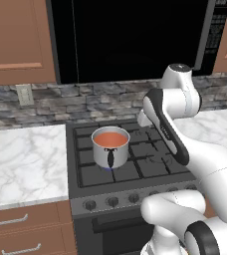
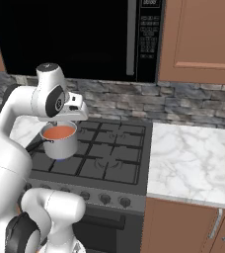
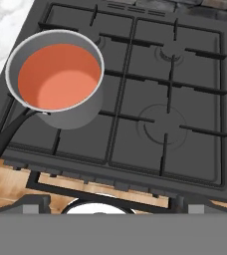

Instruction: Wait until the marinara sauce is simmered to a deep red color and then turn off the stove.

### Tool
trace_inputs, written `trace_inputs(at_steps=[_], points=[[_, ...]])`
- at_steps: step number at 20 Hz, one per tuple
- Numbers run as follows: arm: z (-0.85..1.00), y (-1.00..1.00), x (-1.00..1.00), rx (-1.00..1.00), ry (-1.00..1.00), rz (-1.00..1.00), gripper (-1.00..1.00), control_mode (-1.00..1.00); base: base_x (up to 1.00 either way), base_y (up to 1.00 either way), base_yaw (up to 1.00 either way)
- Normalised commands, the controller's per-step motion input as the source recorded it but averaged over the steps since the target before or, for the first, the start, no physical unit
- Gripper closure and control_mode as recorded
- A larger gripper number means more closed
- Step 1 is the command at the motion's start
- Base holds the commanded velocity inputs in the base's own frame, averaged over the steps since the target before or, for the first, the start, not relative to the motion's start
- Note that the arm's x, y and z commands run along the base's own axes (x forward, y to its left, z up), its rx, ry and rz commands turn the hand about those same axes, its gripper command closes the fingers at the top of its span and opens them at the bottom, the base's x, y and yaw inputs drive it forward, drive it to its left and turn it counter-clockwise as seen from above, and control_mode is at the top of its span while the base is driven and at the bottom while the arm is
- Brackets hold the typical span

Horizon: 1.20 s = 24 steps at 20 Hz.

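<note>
Over the stove (image 3: 185, 84), the hand hung high above the grates, and whether its gripper was spread or closed could not be told. The steel pot (image 3: 78, 117) sat at about ten o'clock in the hand view, on the front-left burner, handle toward the knobs (image 1: 112, 201). Its marinara sauce (image 3: 59, 76) was an even orange-red, probably short of deep red. Waiting well meant keeping the sauce in sight and leaving the knobs alone until it darkened.
</note>
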Motion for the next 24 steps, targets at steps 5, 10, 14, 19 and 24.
trace_inputs(at_steps=[5, 10, 14, 19, 24], points=[[0.0, 0.0, -0.01, 0.0, 0.0, 0.0, -1.0, -1.0, 0.0, 0.0, 0.0], [0.0, 0.0, -0.19, 0.0, 0.0, 0.0, -1.0, -1.0, 0.0, 0.0, 0.0], [0.0, 0.0, -0.23, 0.0, 0.0, 0.0, -1.0, -1.0, 0.0, 0.0, 0.0], [0.0, 0.0, -0.26, 0.0, -0.04, 0.0, -1.0, -1.0, 0.0, 0.0, 0.0], [0.0, 0.0, -0.17, 0.0, -0.05, 0.0, -1.0, -1.0, 0.0, 0.0, 0.0]])
